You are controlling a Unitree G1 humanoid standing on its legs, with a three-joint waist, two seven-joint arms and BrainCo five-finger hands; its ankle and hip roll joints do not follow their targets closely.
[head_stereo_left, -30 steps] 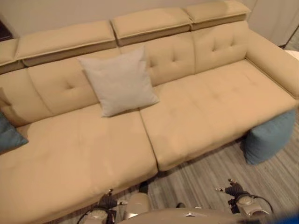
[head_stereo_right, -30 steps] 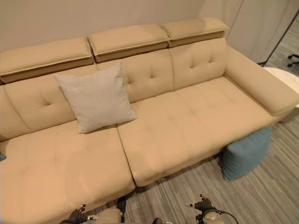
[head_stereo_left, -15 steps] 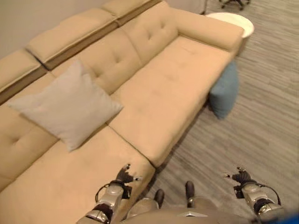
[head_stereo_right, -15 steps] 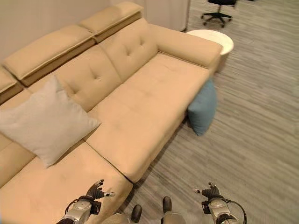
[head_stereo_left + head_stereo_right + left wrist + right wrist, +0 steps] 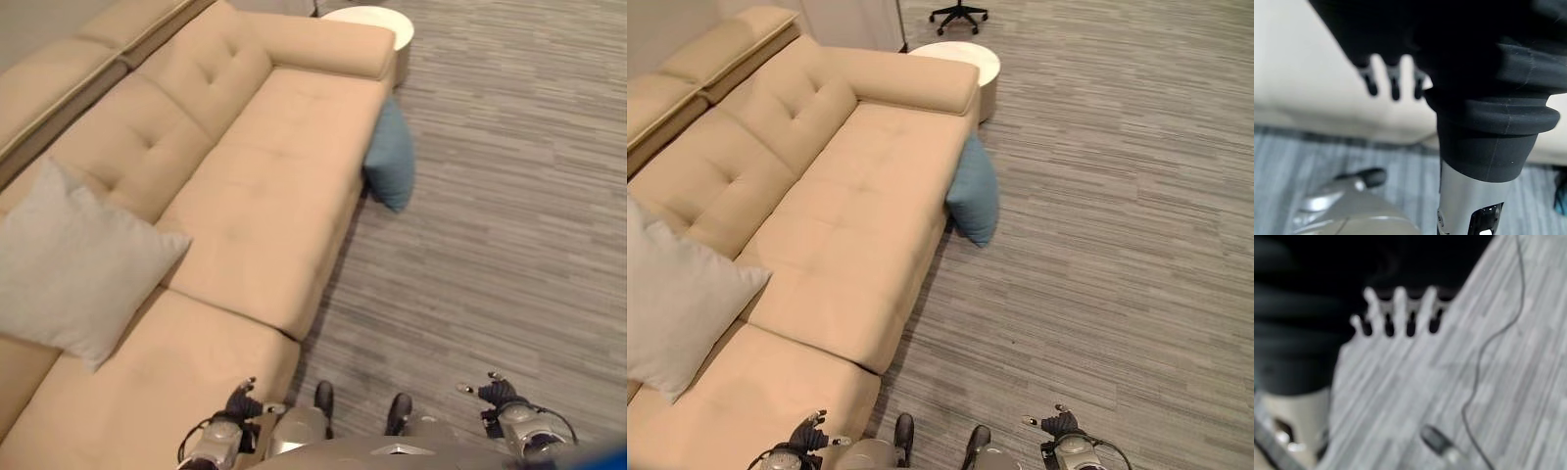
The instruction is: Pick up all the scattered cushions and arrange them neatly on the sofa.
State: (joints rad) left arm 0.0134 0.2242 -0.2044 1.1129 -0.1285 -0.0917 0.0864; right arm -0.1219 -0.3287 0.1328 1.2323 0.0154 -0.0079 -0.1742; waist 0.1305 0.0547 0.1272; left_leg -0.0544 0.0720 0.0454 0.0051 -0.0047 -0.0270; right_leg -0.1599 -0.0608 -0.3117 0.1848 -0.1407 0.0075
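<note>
Item one: blue cushion (image 5: 391,159), teal-blue, plump, standing on edge on the floor (image 5: 1117,245) and leaning against the front of the sofa (image 5: 265,186) near its armrest. It sits well ahead of both my robot hands, nearer the right one's side. Part of it is tucked behind the sofa's edge.

Item two: grey cushion (image 5: 69,264), pale grey, square with pointed corners, propped against the sofa back, ahead of my left robot hand and off to its left. Its far side is cut off by the frame.

Item three: left robot hand (image 5: 242,399), held low at the sofa's front edge over the tan seat. In its wrist view the fingers (image 5: 1394,85) hang fairly straight and spread, and I see nothing in them.

Item four: right robot hand (image 5: 495,393), held low over bare floor, well clear of the sofa. Its fingers (image 5: 1399,308) look straight and spread, with nothing held; that view is blurred.

Item five: round white table (image 5: 960,61) past the armrest, partly hidden by it.
</note>
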